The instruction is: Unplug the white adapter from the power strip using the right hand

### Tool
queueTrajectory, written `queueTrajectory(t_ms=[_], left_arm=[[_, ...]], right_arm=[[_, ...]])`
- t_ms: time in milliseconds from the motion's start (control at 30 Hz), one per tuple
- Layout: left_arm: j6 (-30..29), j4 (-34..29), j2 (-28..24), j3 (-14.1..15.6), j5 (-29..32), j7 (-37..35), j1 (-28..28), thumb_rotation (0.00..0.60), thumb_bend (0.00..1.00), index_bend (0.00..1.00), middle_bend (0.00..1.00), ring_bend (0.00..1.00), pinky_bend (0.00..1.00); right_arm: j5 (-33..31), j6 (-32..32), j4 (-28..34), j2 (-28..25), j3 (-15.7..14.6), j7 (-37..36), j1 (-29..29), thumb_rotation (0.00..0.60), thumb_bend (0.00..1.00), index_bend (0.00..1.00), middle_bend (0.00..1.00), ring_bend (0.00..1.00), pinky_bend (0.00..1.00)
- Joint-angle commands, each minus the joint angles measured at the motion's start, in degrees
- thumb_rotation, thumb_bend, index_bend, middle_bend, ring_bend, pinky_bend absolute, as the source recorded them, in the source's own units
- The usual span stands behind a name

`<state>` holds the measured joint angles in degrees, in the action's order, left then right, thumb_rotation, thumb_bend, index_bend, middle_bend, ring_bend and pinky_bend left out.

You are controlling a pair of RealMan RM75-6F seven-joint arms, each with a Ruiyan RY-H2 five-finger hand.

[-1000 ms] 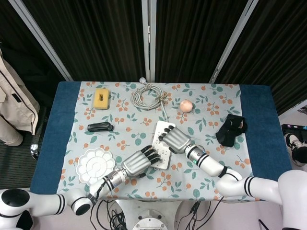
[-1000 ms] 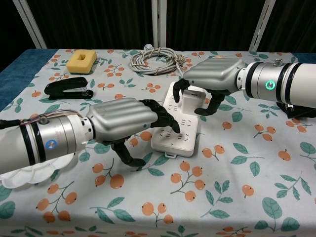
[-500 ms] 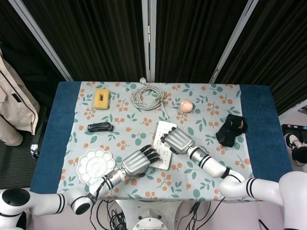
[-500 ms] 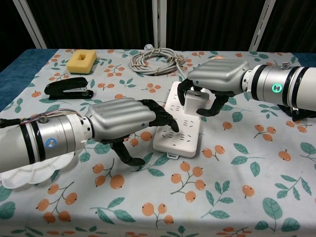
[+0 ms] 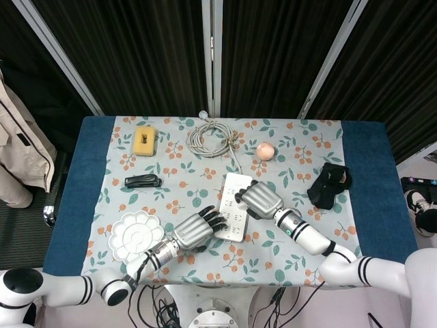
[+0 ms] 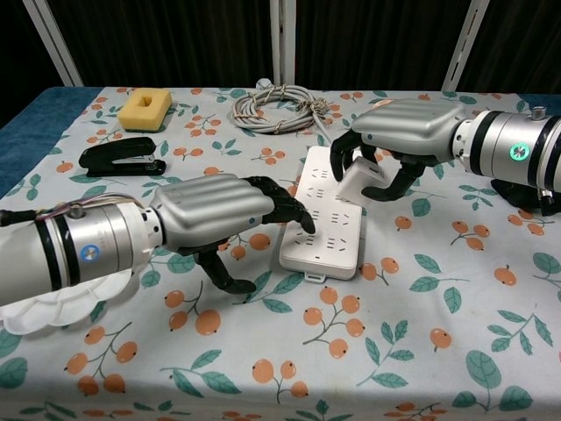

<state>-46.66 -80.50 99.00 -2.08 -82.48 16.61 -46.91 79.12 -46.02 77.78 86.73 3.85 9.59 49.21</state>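
Currently, right hand [image 6: 405, 140]: fingers clamped around the white adapter [image 6: 359, 180], which sits tilted at the power strip's far right edge.
Power strip [image 6: 323, 219]: flat on the floral tablecloth [image 6: 421, 351], mid-table.
Left hand [image 6: 223, 215]: fingertips [image 6: 302, 219] press the strip's near end; holds nothing.
Cable coil [image 6: 276, 107]: behind the strip.

white adapter [image 6: 359, 182] prongs behind right hand [image 6: 405, 140]

Dark curtains [image 5: 157, 55] w/ metal poles behind; floral-cloth table [image 5: 273, 266].
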Motion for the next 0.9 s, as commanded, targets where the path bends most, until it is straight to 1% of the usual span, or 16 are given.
queueTrajectory(t_ms=[33,200,367,500,600,700,800,833,867,900], left_arm=[[0.0,0.0,0.0,0.0,0.1,0.1,-0.1,0.6,0.23,0.18,0.15,0.07,0.07],[-0.2,-0.3,0.0,0.1,0.1,0.6,-0.3,0.6,0.23,0.18,0.15,0.07,0.07],[-0.9,-1.2,-0.4,0.0,-0.2,1.4,-0.4,0.6,0.23,0.18,0.15,0.07,0.07],[-2.1,-2.6,-1.5,-0.1,-0.8,2.2,-0.3,0.6,0.23,0.18,0.15,0.07,0.07],[-4.5,-5.0,-3.3,-0.4,-1.8,2.8,0.3,0.6,0.23,0.18,0.15,0.07,0.07],[-7.0,-7.5,-5.3,-0.7,-2.5,2.7,1.2,0.6,0.23,0.18,0.15,0.07,0.07],[-10.4,-9.8,-7.7,-1.1,-3.1,3.2,2.7,0.6,0.23,0.18,0.15,0.07,0.07],[-11.8,-10.5,-8.7,-1.3,-3.0,3.6,3.4,0.6,0.22,0.18,0.15,0.07,0.07],[-12.8,-11.0,-9.5,-1.5,-2.8,4.0,4.0,0.6,0.22,0.18,0.15,0.07,0.07],[-13.7,-11.6,-10.2,-1.7,-2.4,4.3,4.6,0.6,0.22,0.18,0.15,0.07,0.07]], right_arm=[[0.3,-0.5,-0.1,0.0,0.2,-0.4,-0.2,0.6,0.57,0.79,0.65,0.47,0.32],[0.7,-1.2,0.5,-0.5,1.2,-1.3,0.0,0.6,0.57,0.79,0.65,0.46,0.32],[0.7,-3.1,2.9,-2.9,2.5,-1.4,-0.4,0.6,0.57,0.79,0.65,0.46,0.32],[-1.3,-3.9,4.6,-5.5,2.9,-2.1,-1.9,0.6,0.57,0.79,0.65,0.46,0.32],[-5.1,-1.6,5.0,-7.4,2.5,-4.4,-3.3,0.6,0.57,0.76,0.64,0.45,0.32],[-9.2,2.5,4.4,-8.4,2.0,-5.6,-3.5,0.6,0.56,0.65,0.61,0.43,0.32],[-12.3,5.9,3.1,-8.3,1.7,-6.7,-3.4,0.6,0.46,0.47,0.54,0.36,0.29],[-13.1,6.7,2.7,-8.0,1.8,-7.4,-3.4,0.6,0.43,0.38,0.49,0.33,0.27],[-13.6,7.2,2.3,-7.8,1.9,-7.8,-3.4,0.6,0.39,0.27,0.42,0.28,0.26],[-14.0,7.8,2.1,-7.7,1.9,-8.1,-3.3,0.6,0.37,0.2,0.37,0.25,0.25]])
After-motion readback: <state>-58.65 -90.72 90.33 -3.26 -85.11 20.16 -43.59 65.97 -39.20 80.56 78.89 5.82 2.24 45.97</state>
